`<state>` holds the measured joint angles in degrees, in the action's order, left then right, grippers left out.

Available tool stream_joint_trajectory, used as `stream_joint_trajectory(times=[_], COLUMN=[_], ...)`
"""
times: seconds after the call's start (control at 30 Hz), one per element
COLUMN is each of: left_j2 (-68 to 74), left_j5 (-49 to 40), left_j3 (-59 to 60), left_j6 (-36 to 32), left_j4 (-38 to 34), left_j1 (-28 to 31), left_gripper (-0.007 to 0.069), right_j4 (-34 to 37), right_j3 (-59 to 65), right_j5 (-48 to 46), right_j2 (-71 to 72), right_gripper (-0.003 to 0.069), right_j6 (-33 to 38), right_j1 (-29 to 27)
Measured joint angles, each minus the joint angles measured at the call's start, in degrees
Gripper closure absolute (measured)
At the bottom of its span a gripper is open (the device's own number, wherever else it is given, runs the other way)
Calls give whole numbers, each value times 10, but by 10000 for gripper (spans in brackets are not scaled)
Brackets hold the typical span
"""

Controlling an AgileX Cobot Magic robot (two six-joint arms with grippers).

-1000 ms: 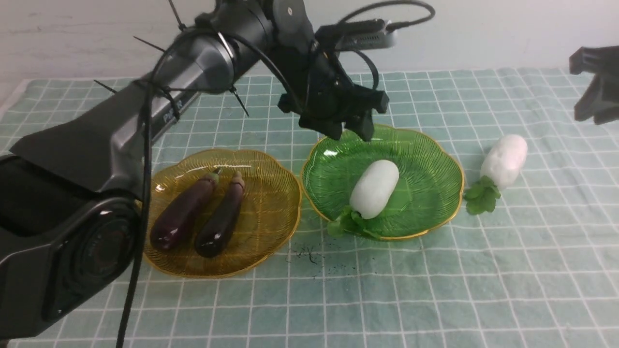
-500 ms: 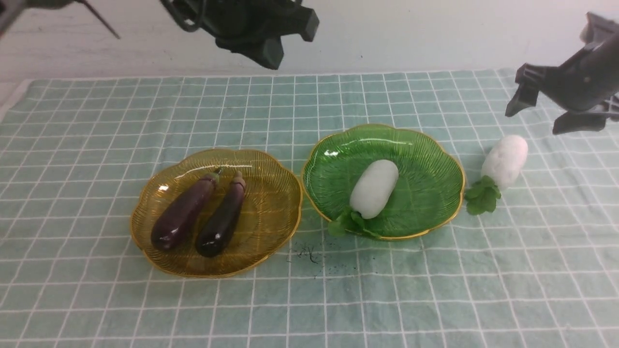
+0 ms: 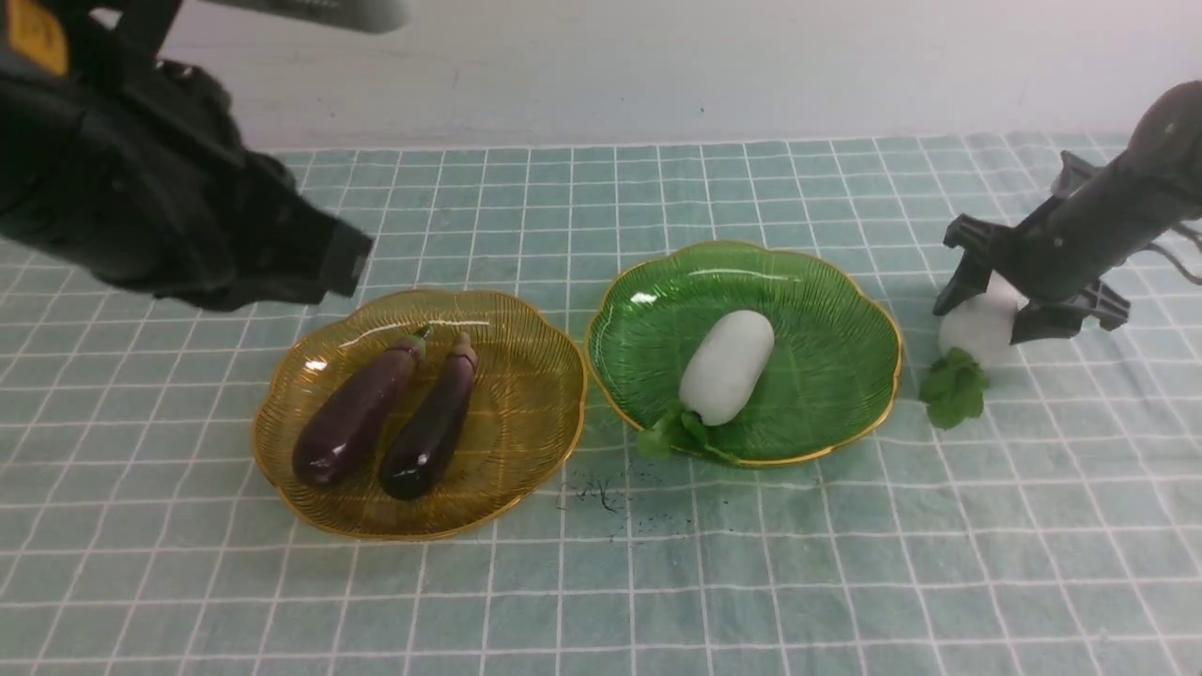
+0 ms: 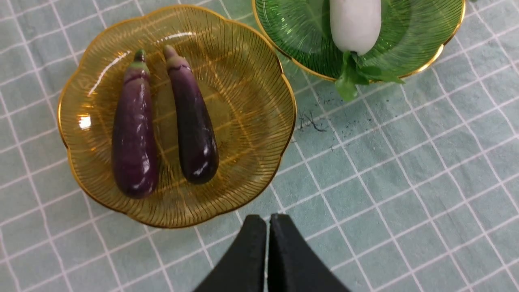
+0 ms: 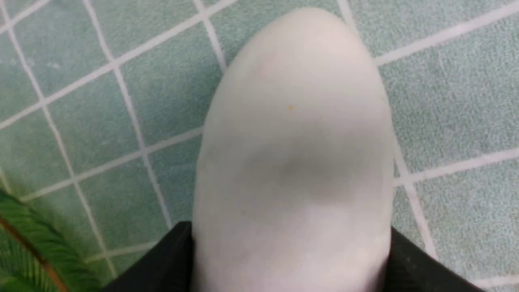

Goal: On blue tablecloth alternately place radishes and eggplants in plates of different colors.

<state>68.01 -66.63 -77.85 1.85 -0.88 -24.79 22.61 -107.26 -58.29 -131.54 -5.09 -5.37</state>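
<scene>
Down comes the right gripper [image 3: 988, 317], clamping the last loose stubby white toy radish [image 3: 972, 336] by the blue gridded tablecloth [image 3: 845, 563] right edge; closed left gripper [image 4: 267, 227] clears away.

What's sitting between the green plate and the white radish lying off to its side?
Only bare blue cloth separates the green plate from the radish, as the front view shows.

Back of shot: plain off-white wall [image 3: 714, 66], faint scuffs, nothing else on it. Centre-front, low down: thin scatter of dark specks [image 3: 601, 493] w/ 1 small scribbly mark among them, also sharp in left wrist view.
</scene>
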Motion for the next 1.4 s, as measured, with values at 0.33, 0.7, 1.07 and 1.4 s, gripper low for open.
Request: stream_joint_trajectory(times=[0.33, 0.7, 1.07, 1.4], left_j2=[-97, -157, -176, -183], left_j5=[63, 105, 111, 110], left_j3=[99, 187, 196, 196], left_j6=[47, 66, 66, 66], left_j4=[2, 2, 0, 0], left_j1=[0, 0, 0, 0], left_gripper=[632, 632, 632, 632], right_j4=[-4, -13, -17, -52], right_j3=[-84, -59, -38, 95], right_j5=[-118, -129, -126, -126], right_j2=[94, 73, 58, 286], right_gripper=[190, 190, 81, 223], right_j6=[26, 26, 13, 57], right_j1=[6, 121, 132, 132])
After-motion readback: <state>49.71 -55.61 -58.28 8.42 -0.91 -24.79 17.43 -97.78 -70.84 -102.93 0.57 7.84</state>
